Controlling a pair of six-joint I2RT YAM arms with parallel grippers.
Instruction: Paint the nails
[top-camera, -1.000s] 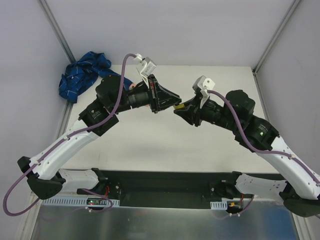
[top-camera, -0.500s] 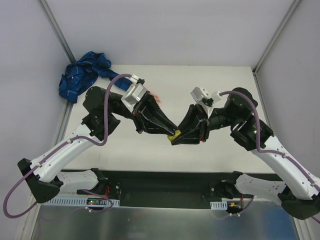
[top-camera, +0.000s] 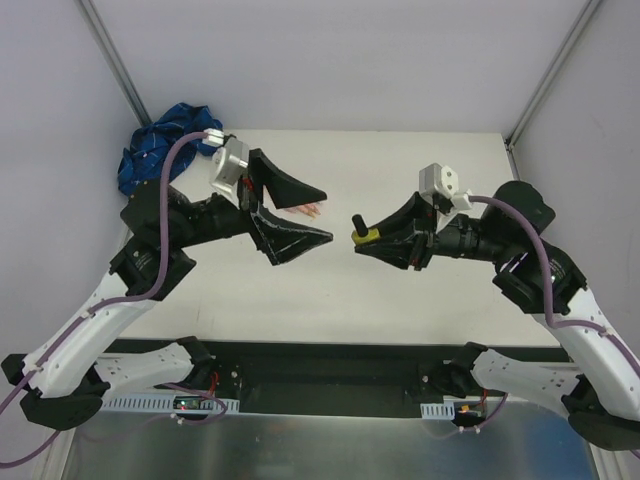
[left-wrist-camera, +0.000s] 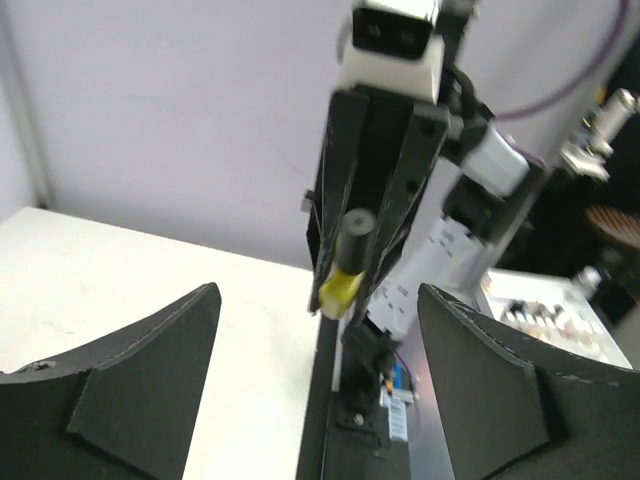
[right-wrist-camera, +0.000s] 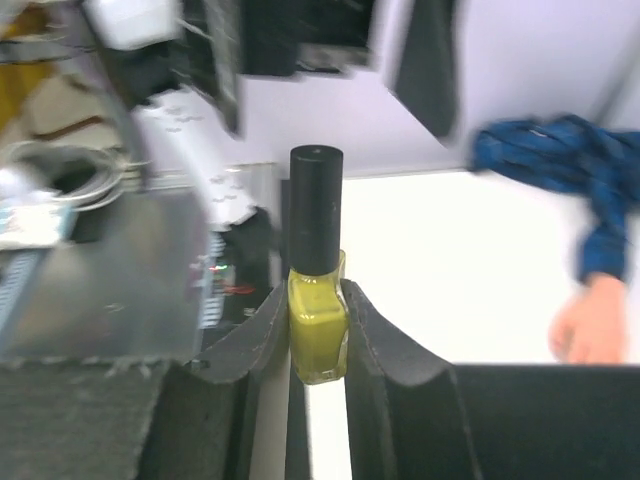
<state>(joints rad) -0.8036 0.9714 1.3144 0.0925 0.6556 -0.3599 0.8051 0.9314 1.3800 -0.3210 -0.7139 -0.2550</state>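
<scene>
My right gripper (top-camera: 370, 241) is shut on a small bottle of yellow polish (top-camera: 362, 236) with a black cap (right-wrist-camera: 316, 208) still on it, held above the table. In the right wrist view the bottle (right-wrist-camera: 318, 335) stands upright, pinched between the two fingers (right-wrist-camera: 262, 335). My left gripper (top-camera: 326, 213) hangs open and empty to the bottle's left, with a gap between them. In the left wrist view the bottle (left-wrist-camera: 340, 288) sits ahead of the spread fingers (left-wrist-camera: 150, 380). The mannequin hand's pinkish-red nails (top-camera: 312, 210) show on the table between the left jaws.
The mannequin's blue plaid sleeve (top-camera: 160, 150) lies bunched at the table's far left corner, and its flesh-coloured hand (right-wrist-camera: 590, 320) shows at the right wrist view's edge. Frame posts (top-camera: 115, 60) rise at both back corners. The arm bases stand on a black rail (top-camera: 320, 375) at the near edge.
My left gripper has opened, let go of the bottle's cap end and drawn back left and up. The right gripper has carried the capped bottle up and tilted it.
</scene>
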